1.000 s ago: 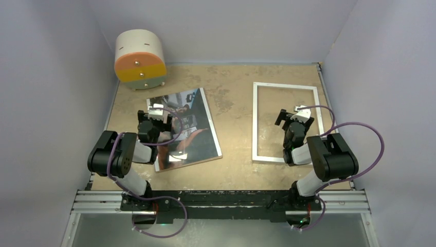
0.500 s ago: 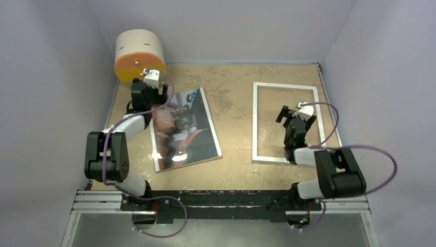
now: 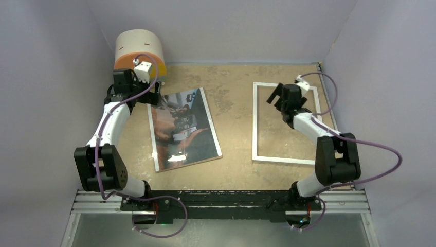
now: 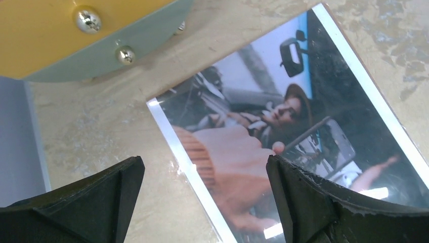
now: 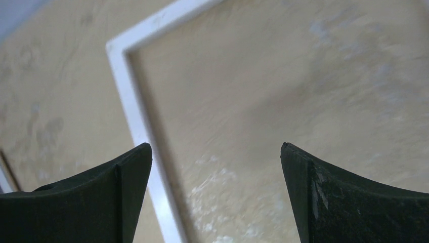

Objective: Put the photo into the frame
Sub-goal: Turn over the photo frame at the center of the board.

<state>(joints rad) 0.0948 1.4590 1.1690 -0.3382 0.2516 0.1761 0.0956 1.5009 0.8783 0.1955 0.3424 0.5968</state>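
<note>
The photo [image 3: 182, 128] lies face up on the table at left centre, a dark glossy print with orange-red patches and a thin white border. In the left wrist view the photo [image 4: 263, 131] shows its far left corner between my fingers. My left gripper [image 3: 150, 95] hangs open and empty above that corner [image 4: 205, 172]. The frame [image 3: 255, 123] lies flat at right, thin and silver-white, with the table showing through it. My right gripper [image 3: 276, 99] is open and empty above the frame's far left part [image 5: 216, 152]. The frame's white rim [image 5: 136, 111] runs under the left finger.
A round cream box [image 3: 139, 51] with orange and green drawer fronts stands in the far left corner, close to my left gripper; its fronts and metal knobs [image 4: 76, 35] fill the top of the left wrist view. Grey walls enclose the table on three sides.
Both arms have stretched toward the far side. My left gripper moved from above the photo's left edge to its far left corner. My right gripper moved from the frame's middle to its far left part.
</note>
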